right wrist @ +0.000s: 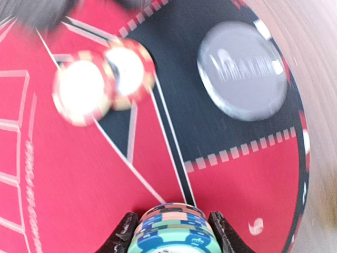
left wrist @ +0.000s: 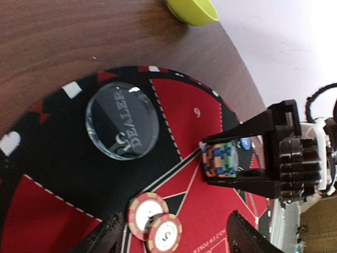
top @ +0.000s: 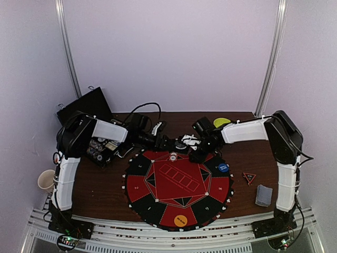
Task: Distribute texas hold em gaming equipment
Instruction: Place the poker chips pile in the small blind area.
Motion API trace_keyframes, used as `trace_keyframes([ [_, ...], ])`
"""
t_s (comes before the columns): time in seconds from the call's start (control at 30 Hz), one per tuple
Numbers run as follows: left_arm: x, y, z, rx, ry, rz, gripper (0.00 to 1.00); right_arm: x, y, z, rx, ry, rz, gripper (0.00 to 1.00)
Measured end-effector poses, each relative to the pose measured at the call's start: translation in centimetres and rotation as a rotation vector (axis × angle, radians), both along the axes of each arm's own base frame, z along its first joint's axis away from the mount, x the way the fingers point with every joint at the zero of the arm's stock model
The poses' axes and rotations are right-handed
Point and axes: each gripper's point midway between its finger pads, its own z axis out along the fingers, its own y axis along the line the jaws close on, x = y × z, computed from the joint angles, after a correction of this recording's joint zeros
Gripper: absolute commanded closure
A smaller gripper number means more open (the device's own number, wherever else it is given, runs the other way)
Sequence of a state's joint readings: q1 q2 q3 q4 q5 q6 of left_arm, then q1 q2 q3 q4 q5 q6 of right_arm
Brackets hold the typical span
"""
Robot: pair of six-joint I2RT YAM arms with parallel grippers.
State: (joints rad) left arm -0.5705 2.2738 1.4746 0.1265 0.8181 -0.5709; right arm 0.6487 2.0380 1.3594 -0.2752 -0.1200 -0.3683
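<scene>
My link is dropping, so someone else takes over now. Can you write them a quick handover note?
Left gripper open above two chips lying on the mat beside the dealer button. Right gripper shut on a chip stack, held above the mat nearby. Done, seemingly: those chips, orange disc and blue disc on the mat. To do: set the stack down; card deck lies off the mat, right side.

My right gripper (right wrist: 175, 231) is clamping a chip stack (right wrist: 174, 240) below the clear disc (right wrist: 242, 71), two chips (right wrist: 84, 92) lying left of it.
</scene>
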Motion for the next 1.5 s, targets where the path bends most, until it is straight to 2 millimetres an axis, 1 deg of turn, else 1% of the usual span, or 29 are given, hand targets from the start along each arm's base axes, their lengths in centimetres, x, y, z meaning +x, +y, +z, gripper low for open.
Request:
trace_keyframes([
  [0.07, 0.9, 0.3, 0.1, 0.069, -0.058, 0.012, 0.27, -0.4, -1.3, 0.0, -0.01, 0.011, -0.028, 1.0],
  [0.13, 1.7, 0.7, 0.4, 0.142, -0.124, 0.024, 0.24, -1.1, -3.2, 0.0, -0.028, 0.026, -0.067, 1.0],
  [0.2, 2.1, 1.3, 0.8, 0.211, -0.181, 0.026, 0.21, -1.9, -5.2, -0.1, -0.044, 0.042, -0.107, 1.0],
  [0.23, 2.1, 1.5, 0.9, 0.244, -0.207, 0.024, 0.2, -2.2, -6.1, -0.2, -0.05, 0.049, -0.131, 1.0],
  [0.27, 2.1, 1.7, 1.0, 0.272, -0.225, 0.019, 0.16, -2.3, -6.8, -0.2, -0.052, 0.053, -0.149, 1.0],
  [0.37, 1.4, 2.2, 0.5, 0.383, -0.296, -0.022, 0.15, -2.8, -9.0, -0.3, -0.056, 0.064, -0.208, 1.0],
  [0.47, 0.2, 2.1, -0.5, 0.472, -0.35, -0.079, 0.16, -2.6, -10.3, -0.4, -0.055, 0.068, -0.248, 1.0],
  [0.53, -0.8, 2.1, -1.3, 0.528, -0.372, -0.118, 0.17, -2.3, -10.8, -0.3, -0.048, 0.067, -0.27, 1.0],
  [0.6, -1.3, 1.9, -1.6, 0.558, -0.392, -0.143, 0.17, -2.1, -11.2, -0.3, -0.047, 0.065, -0.287, 1.0],
  [0.77, -1.8, 1.8, -2.1, 0.62, -0.446, -0.192, 0.15, -1.8, -11.9, -0.4, -0.052, 0.053, -0.314, 1.0],
  [0.83, -1.9, 1.7, -2.4, 0.641, -0.468, -0.211, 0.15, -1.7, -12.0, -0.4, -0.049, 0.048, -0.322, 0.92],
  [0.9, -2.0, 1.6, -2.7, 0.659, -0.48, -0.228, 0.15, -1.7, -12.0, -0.4, -0.045, 0.046, -0.333, 0.8],
  [1.0, -1.9, 1.1, -3.1, 0.674, -0.495, -0.243, 0.17, -1.7, -12.1, -0.4, -0.042, 0.047, -0.343, 0.59],
  [1.03, -1.9, 1.0, -3.2, 0.679, -0.497, -0.248, 0.18, -1.7, -12.1, -0.4, -0.04, 0.049, -0.348, 0.53],
  [1.13, -1.7, 0.5, -3.3, 0.684, -0.504, -0.255, 0.2, -1.7, -12.1, -0.4, -0.04, 0.05, -0.358, 0.41],
  [1.23, -1.5, 0.0, -3.6, 0.688, -0.517, -0.26, 0.25, -1.5, -12.4, -0.4, -0.041, 0.045, -0.378, 0.33],
  [1.37, -1.1, -0.3, -3.7, 0.702, -0.527, -0.258, 0.28, -1.4, -12.6, -0.3, -0.045, 0.042, -0.386, 0.32],
  [1.47, -0.9, -0.4, -3.7, 0.706, -0.527, -0.262, 0.36, -1.5, -12.7, -0.2, -0.046, 0.046, -0.389, 0.31],
  [1.5, -0.8, -0.4, -3.8, 0.706, -0.53, -0.263, 0.36, -1.5, -12.7, -0.2, -0.048, 0.049, -0.389, 0.31],
])
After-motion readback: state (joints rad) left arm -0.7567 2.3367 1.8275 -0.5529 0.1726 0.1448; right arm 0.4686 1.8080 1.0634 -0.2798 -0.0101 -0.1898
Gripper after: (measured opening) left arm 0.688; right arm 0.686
